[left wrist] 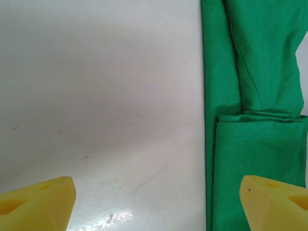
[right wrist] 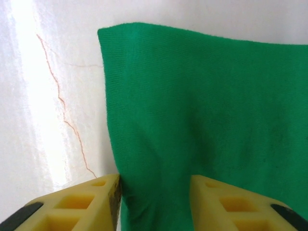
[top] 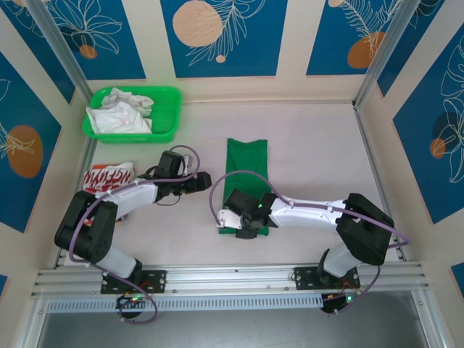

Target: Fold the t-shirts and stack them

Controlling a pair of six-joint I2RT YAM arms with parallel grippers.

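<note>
The green t-shirt (top: 246, 163) lies folded into a long narrow strip in the middle of the table. My right gripper (top: 245, 228) sits low over its near end, open, with the green cloth (right wrist: 202, 106) running between the two yellow fingers (right wrist: 91, 202). My left gripper (top: 199, 181) hovers open just left of the strip, above bare table (left wrist: 96, 96), with the shirt's left edge (left wrist: 255, 96) beside its right finger. The red t-shirt with white lettering (top: 107, 176) lies bunched at the left edge, partly under the left arm.
A green plastic basket (top: 170, 94) holding white cloth (top: 119, 112) stands at the back left. Patterned walls close in the table at the back and both sides. A metal rail (top: 232, 279) runs along the near edge.
</note>
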